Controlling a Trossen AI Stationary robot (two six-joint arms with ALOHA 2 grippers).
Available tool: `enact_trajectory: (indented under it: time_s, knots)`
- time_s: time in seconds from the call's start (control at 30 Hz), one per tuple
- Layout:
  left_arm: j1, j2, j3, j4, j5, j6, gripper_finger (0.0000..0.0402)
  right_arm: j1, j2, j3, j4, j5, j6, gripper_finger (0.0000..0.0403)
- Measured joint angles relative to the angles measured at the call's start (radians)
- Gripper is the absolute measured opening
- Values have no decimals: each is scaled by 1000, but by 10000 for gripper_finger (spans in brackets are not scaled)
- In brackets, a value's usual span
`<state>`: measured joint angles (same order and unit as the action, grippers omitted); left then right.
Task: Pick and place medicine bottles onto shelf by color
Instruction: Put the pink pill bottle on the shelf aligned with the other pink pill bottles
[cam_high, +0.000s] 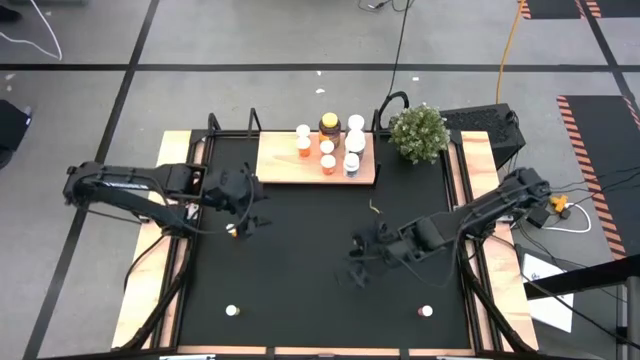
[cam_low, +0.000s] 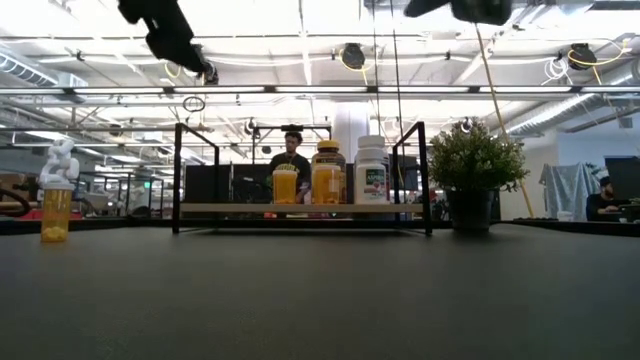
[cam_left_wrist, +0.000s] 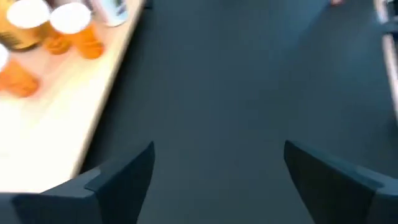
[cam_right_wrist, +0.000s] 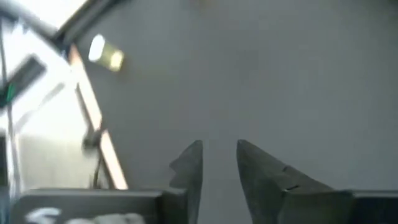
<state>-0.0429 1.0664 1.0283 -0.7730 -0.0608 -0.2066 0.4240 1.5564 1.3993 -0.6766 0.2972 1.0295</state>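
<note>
- I see a grey floor (cam_high: 250, 40) around the table, with black lines of tape (cam_high: 300, 67) across it.
- A yellow cable (cam_high: 510, 45) and a dark cable (cam_high: 400, 40) lie on the floor behind the table.
- At the right there are orange and black hazard stripes (cam_high: 590, 125) on the floor.
- In the low view I look into a big open room with white ceiling beams (cam_low: 300, 90) and bright ceiling light (cam_low: 280, 20).
- A person (cam_low: 291, 155) is behind the table, and another person (cam_low: 603, 198) sits at the far right.
- A grey cloth (cam_low: 566, 190) hangs near this second person.
</note>
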Motion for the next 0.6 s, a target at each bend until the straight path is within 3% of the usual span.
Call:
enact_trajectory:
  time_s: [0.17, 0.3, 0.47, 0.6]
  knots:
    - [-89, 11, 0, 216, 1, -156, 307, 43, -54, 1, -95, -162, -111, 59]
    - [-169, 49, 0, 513, -9, -220, 280, 72, -130, 1, -192, -171, -264, 33]
    - [-242, 187, 0, 887, -107, -163, 267, 118, -200, 1, -344, -178, -434, 22]
    - [-284, 332, 5, 1148, -132, -47, 266, 149, -226, -17, -471, -244, -492, 26]
